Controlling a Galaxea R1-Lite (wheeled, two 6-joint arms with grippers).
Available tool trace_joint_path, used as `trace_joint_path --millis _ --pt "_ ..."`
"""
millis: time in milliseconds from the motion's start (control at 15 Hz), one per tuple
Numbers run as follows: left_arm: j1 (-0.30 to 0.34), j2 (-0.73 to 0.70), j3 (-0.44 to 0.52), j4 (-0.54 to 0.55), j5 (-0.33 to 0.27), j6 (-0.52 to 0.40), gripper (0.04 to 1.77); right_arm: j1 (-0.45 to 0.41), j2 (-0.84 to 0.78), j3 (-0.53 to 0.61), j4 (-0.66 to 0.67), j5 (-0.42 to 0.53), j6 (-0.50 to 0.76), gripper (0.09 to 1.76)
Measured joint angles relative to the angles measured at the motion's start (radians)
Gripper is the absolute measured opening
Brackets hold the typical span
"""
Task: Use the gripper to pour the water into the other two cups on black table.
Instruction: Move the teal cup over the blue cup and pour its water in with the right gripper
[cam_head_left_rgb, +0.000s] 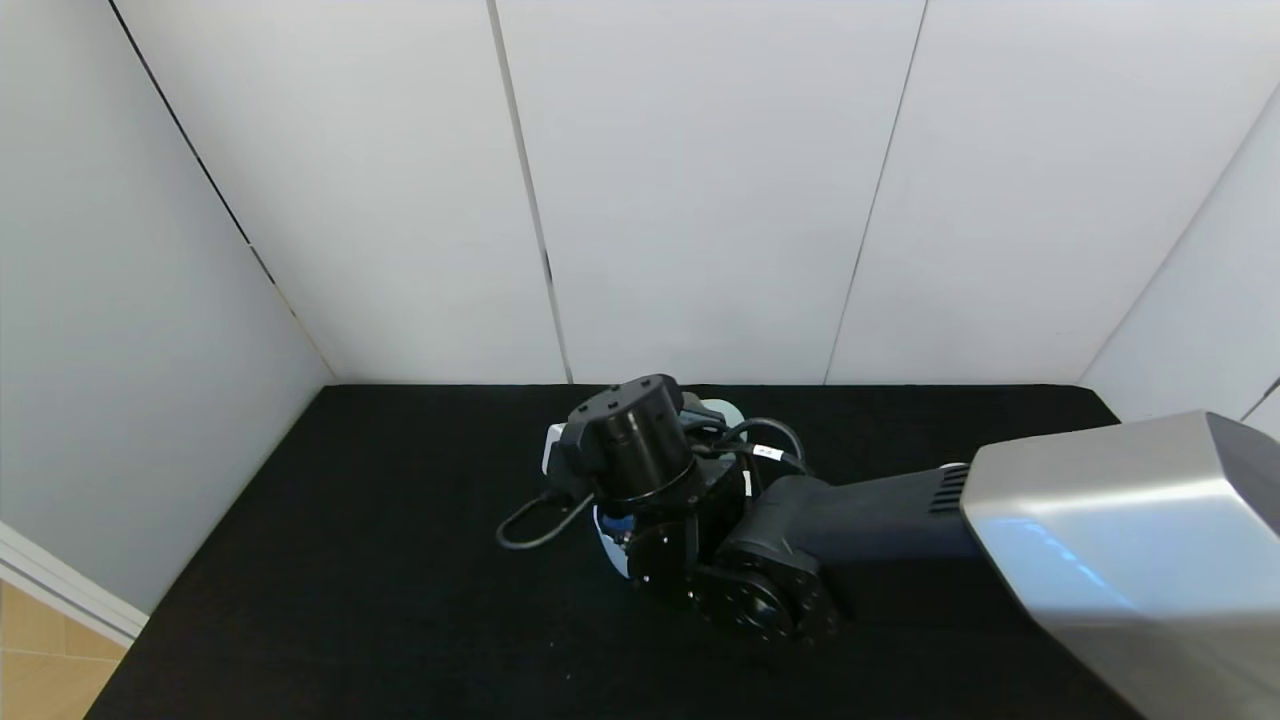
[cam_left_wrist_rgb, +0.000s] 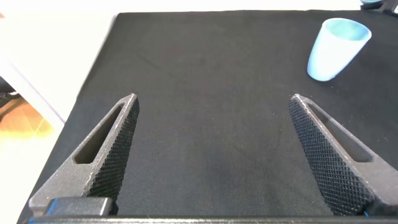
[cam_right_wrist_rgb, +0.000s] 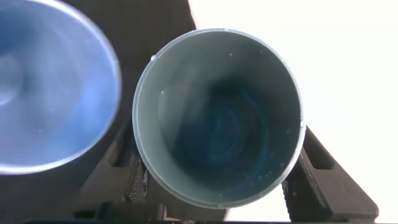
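The teal cup (cam_right_wrist_rgb: 219, 118), holding water (cam_right_wrist_rgb: 227, 134), sits clamped between the right gripper (cam_right_wrist_rgb: 217, 186) fingers above mid black table (cam_head_left_rgb: 350, 560), its rim just beside the blue cup (cam_right_wrist_rgb: 46, 87), apparently positioned for pouring. The left gripper (cam_left_wrist_rgb: 214, 155) hangs spread wide, holding nothing. The beige cup is not visible.

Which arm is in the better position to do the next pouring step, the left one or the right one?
Right. The right gripper holds the teal cup beside the blue cup. The left gripper is open, holding nothing.
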Motion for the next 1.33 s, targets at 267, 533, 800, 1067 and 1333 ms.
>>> trace_joint_path --millis 267,533,800,1067,1333 --pt "0.0 0.0 0.0 0.0 0.0 0.0 1.72 0.017 0.006 0.016 -0.002 -0.048 -0.059 1.18" --pt "0.0 0.0 0.0 0.0 0.0 0.0 1.72 0.024 -0.001 0.075 -0.003 -0.052 -0.104 1.18" --pt "0.0 0.0 0.0 0.0 0.0 0.0 1.72 0.031 -0.015 0.105 -0.004 -0.051 -0.162 1.18" --pt "0.0 0.0 0.0 0.0 0.0 0.0 1.72 0.029 -0.02 0.099 -0.006 -0.052 -0.227 1.18" --pt "0.0 0.0 0.0 0.0 0.0 0.0 1.72 0.026 -0.022 0.089 -0.006 -0.051 -0.293 1.18"
